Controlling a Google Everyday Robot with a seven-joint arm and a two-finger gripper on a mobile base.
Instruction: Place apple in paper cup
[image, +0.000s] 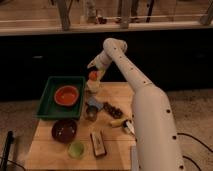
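The apple (93, 75) is a small orange-red ball at the tip of my gripper (95, 71), at the far side of the wooden table (50, 152). The gripper is open, with the apple right above the rim of the off-white paper cup (92, 86), which stands upright just right of the green tray. The apple's underside is at or just above the cup's rim. My white arm (135, 85) reaches in from the lower right and hides the table's right side.
A green tray (49, 102) with an orange bowl (67, 95) sits at left. In front are a dark bowl (65, 130), a translucent green cup (76, 149), a small metal cup (91, 113), dark grapes (113, 110), a yellow item (116, 123) and a brown bar (98, 143).
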